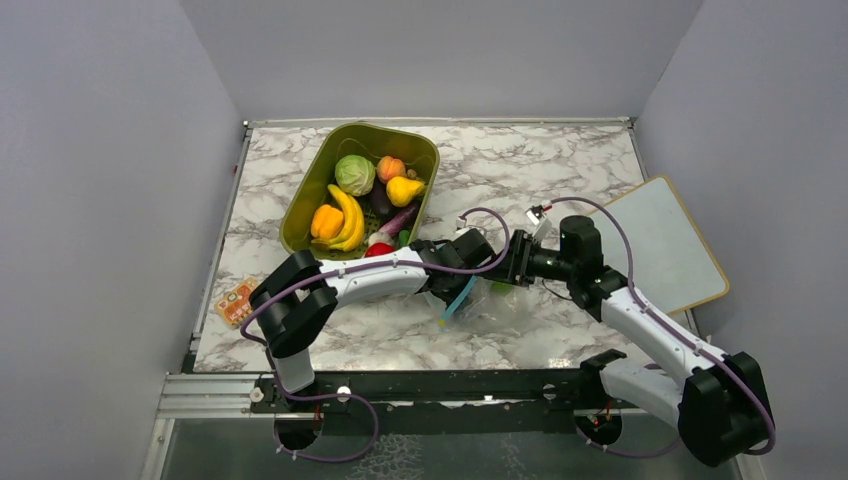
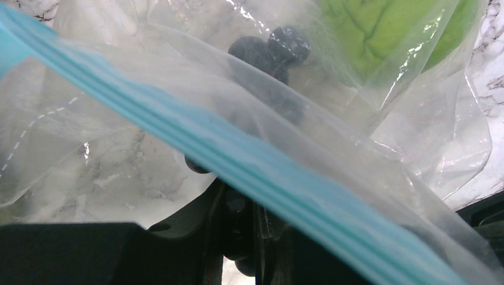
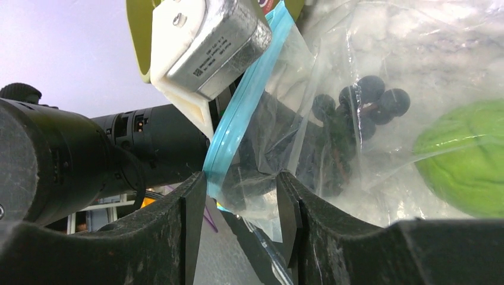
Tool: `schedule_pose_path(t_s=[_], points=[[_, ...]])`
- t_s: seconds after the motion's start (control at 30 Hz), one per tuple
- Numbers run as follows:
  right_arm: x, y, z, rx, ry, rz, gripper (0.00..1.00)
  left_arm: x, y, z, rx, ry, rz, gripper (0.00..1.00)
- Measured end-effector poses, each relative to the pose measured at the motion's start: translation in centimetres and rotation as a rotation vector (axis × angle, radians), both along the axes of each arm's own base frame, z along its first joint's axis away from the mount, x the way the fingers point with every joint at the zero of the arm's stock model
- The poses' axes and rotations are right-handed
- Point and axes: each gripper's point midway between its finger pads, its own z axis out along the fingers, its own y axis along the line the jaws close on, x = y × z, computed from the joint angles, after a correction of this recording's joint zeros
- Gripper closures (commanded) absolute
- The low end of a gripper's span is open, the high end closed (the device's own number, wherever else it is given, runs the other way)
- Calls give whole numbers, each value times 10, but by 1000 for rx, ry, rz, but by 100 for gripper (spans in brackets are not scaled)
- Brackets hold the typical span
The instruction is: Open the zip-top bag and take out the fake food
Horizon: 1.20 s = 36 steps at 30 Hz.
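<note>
The right gripper (image 3: 241, 190) has its two fingers apart, with the loose edge of the zip-top bag (image 3: 333, 71) hanging in the gap between them. The lower end of the bag's light blue zipper strip (image 3: 238, 113) rests against its left finger (image 3: 190, 225), and clear film lies against the other finger; nothing is pinched. In the top view this gripper (image 1: 505, 262) points toward the left gripper (image 1: 460, 268), the two nearly tip to tip above the marble table (image 1: 520, 170).

The left gripper appears clamped on the dark toy grapes. The zipper strip (image 1: 460, 298) runs up to it from below, and in its own wrist view the strip (image 2: 238, 160) crosses right in front of the lens, hiding the fingertips. The rest of the bag (image 1: 495, 310) sags to the table just below and between both grippers.

Inside the bag, just beyond the right gripper's fingers, sit a bunch of dark toy grapes (image 3: 362, 101) and, further to the right, a light green toy vegetable (image 3: 463, 160). From the left wrist, the grapes (image 2: 270, 50) and the green piece (image 2: 380, 29) show through the film past the strip.

Beyond the left gripper stands an olive-green bin (image 1: 300, 215) holding a cabbage (image 1: 354, 174), a peach (image 1: 390, 168), a yellow pear (image 1: 404, 190), an eggplant (image 1: 382, 203), a banana bunch (image 1: 350, 220) and an orange bell pepper (image 1: 326, 222). A pale board (image 1: 660, 245) lies behind the right gripper.
</note>
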Motion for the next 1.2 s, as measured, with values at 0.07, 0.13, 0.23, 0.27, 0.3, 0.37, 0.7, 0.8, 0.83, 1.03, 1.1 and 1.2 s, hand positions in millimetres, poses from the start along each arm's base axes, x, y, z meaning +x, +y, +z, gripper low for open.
schedule_pose_path(t_s=[0.07, 0.13, 0.23, 0.27, 0.3, 0.37, 0.7, 0.8, 0.83, 1.03, 1.1, 1.2], points=[[2, 0, 1, -4, -3, -7, 45, 0, 0, 0, -1, 0, 0, 100], [3, 0, 2, -10, -3, -9, 43, 0, 0, 0, -1, 0, -1, 100], [5, 1, 4, -20, -1, -8, 43, 0, 0, 0, -2, 2, -2, 100], [5, 2, 4, -26, 0, -6, 45, -1, 0, 0, -2, 2, -2, 100], [7, 3, 3, -33, 2, -4, 48, -1, 0, 0, -2, 2, -2, 100], [9, 5, 0, -55, 8, 0, 54, -1, 0, 0, -2, 2, -2, 100], [10, 6, 3, -102, -18, -13, 85, 0, 0, -1, -2, -2, -7, 100], [10, 5, 3, -109, -15, -23, 86, 0, 0, -1, -1, -4, -8, 100], [9, 5, 3, -111, -11, -26, 86, 0, 0, -2, 0, -4, -8, 100], [4, 3, -1, -105, 2, -35, 76, -4, 2, -5, 12, -1, -16, 100], [6, -2, -8, -129, 7, -67, 74, -4, 4, -5, 18, 2, -15, 100], [7, -13, -26, -180, 51, -114, 74, -3, 5, 1, 7, -7, -12, 100]])
